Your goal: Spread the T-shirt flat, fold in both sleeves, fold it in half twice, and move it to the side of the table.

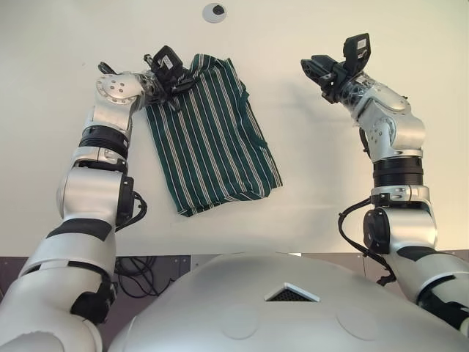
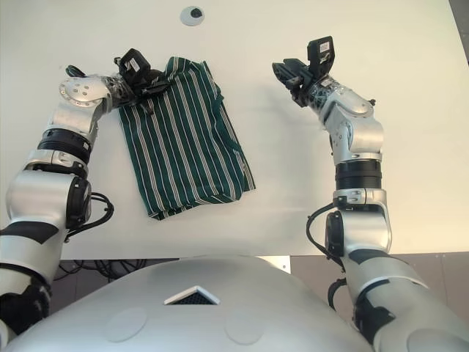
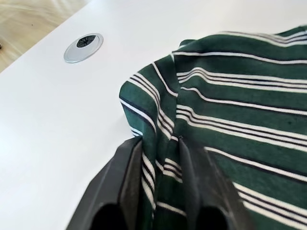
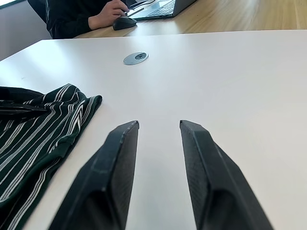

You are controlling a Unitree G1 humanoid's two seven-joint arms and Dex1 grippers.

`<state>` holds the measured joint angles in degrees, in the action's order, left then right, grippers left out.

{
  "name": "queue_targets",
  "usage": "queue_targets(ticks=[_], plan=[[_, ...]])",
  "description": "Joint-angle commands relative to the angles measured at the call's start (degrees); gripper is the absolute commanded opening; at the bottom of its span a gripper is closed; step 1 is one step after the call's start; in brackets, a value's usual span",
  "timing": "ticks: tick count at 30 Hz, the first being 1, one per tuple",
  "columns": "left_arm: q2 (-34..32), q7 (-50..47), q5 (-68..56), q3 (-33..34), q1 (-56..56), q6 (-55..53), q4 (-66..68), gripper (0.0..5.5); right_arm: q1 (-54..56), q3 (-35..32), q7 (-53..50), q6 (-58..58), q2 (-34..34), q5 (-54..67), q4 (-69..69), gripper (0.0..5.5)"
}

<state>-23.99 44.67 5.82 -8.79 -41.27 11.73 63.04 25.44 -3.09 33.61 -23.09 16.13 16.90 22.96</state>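
Green-and-white striped cloth sits between the fingers (image 3: 128, 165) of the left gripper (image 3: 159, 140), clamped tight on a fold. — A

Which part of the T-shirt? — B

Far corner of the T-shirt (image 1: 209, 139). Can't tell if that edge is collar or hem. Fabric humps up right at the fingertips. — A

And the rest of it? — B

It runs from that gripper back toward the robot as a rough folded rectangle, flat on the white table (image 1: 330, 220). The edge farthest from the gripper is slightly uneven, with layers showing. — A

Right side? — B

Right gripper (image 4: 158, 123) has its fingers apart, nothing between them. It's over bare tabletop, well apart from the shirt, which lies off to its left. It's roughly level with the left gripper, and the shirt's far edge lies between the two. — A

Anything past them? — B

Round silver cable grommet (image 1: 214, 12) set into the tabletop, beyond both grippers and nearer the left one. Well apart from the shirt. — A
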Motion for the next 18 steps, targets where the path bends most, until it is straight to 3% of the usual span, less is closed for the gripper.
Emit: queue_targets(ticks=[1, 6, 18], plan=[[-0.6, 0.1, 1.4, -0.6, 0.6, 1.1, 0.2, 0.54, -0.6, 0.5, -0.4, -0.6, -0.6, -0.4, -1.0, 1.55], [-0.9, -0.7, 1.4, 0.1, 1.1, 7.1, -1.2, 0.01, -0.8, 0.9, -0.4, -0.6, -0.6, -0.4, -0.9, 1.55], [-4.2, 0.0, 4.9, -2.6, 5.8, 19.3, -5.1, 0.01, -1.5, 1.3, -0.4, -0.7, -0.6, -0.4, -0.9, 1.55]])
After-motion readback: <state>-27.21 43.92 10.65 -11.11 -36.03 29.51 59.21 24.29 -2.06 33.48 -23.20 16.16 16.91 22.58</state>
